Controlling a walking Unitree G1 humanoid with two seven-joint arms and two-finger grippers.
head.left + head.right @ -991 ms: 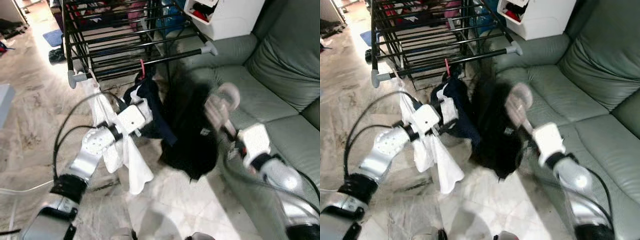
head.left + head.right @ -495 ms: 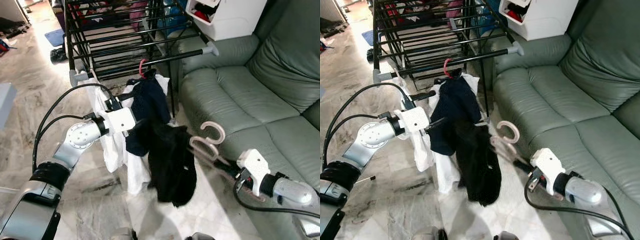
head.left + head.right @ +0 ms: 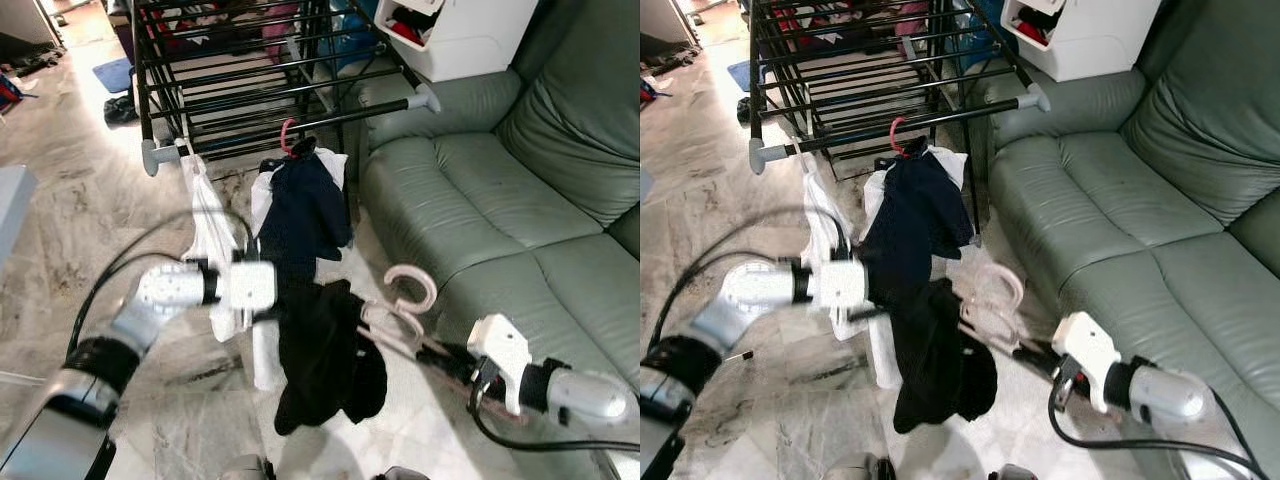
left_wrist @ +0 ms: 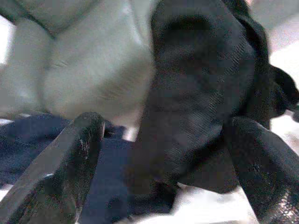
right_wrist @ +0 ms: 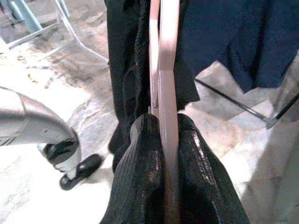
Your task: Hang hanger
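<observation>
A pale pink hanger (image 3: 402,305) carries a black garment (image 3: 325,365) that droops low over the floor. My right gripper (image 3: 442,352) is shut on the hanger's bar, seen edge-on as the hanger (image 5: 167,93) between the fingers (image 5: 140,177). My left gripper (image 3: 272,300), blurred, is at the garment's upper left edge. Its fingers (image 4: 65,168) stand wide open, with the black garment (image 4: 205,93) just ahead of them. The black drying rack's front rail (image 3: 300,125) is above, holding a red hanger (image 3: 288,135) with a navy garment (image 3: 305,210).
A white cloth (image 3: 212,245) hangs from the rail's left end. A grey-green sofa (image 3: 500,180) runs along the right, close to my right arm. A white cabinet (image 3: 455,35) stands behind it. Marble floor (image 3: 60,220) lies open to the left.
The hanger with the black garment has come down and away from the rack, toward me. My left arm has dropped lower and moved right, to the garment's edge.
</observation>
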